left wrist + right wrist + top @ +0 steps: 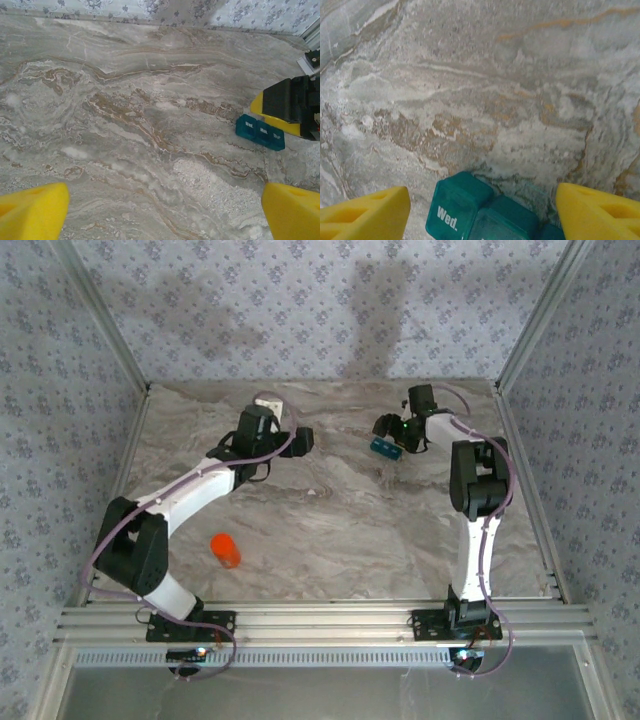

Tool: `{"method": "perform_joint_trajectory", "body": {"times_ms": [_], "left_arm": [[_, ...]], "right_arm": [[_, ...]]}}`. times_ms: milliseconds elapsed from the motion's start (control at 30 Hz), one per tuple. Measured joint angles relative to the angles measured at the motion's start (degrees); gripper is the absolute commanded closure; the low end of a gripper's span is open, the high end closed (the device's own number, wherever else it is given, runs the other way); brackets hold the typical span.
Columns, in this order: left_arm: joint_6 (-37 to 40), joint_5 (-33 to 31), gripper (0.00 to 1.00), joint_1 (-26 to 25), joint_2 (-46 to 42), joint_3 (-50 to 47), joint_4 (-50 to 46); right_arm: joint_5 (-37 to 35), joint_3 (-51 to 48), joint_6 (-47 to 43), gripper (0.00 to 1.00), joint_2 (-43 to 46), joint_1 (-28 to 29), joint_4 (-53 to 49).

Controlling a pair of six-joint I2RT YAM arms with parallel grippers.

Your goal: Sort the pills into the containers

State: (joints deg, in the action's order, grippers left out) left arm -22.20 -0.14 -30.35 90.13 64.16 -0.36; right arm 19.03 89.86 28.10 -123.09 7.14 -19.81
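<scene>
As the right gripper (spread wide) straddles the organiser, its arm bends.

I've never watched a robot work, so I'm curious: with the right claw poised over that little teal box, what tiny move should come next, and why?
Probably lower the right gripper a little and close it on the pill organiser. Its yellow fingers stand open on either side of the organiser and do not appear to touch it, so nothing is held yet.
</scene>
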Motion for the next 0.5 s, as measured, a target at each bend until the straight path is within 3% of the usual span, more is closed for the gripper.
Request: {"method": "perform_joint_trajectory", "body": {"times_ms": [500], "left_arm": [[0.0,-1.7,0.02,-1.7,0.0,0.1,-1.3]], "right_arm": [[3.4,-12.6,0.0,0.23,7.2,7.8,3.1]]}}
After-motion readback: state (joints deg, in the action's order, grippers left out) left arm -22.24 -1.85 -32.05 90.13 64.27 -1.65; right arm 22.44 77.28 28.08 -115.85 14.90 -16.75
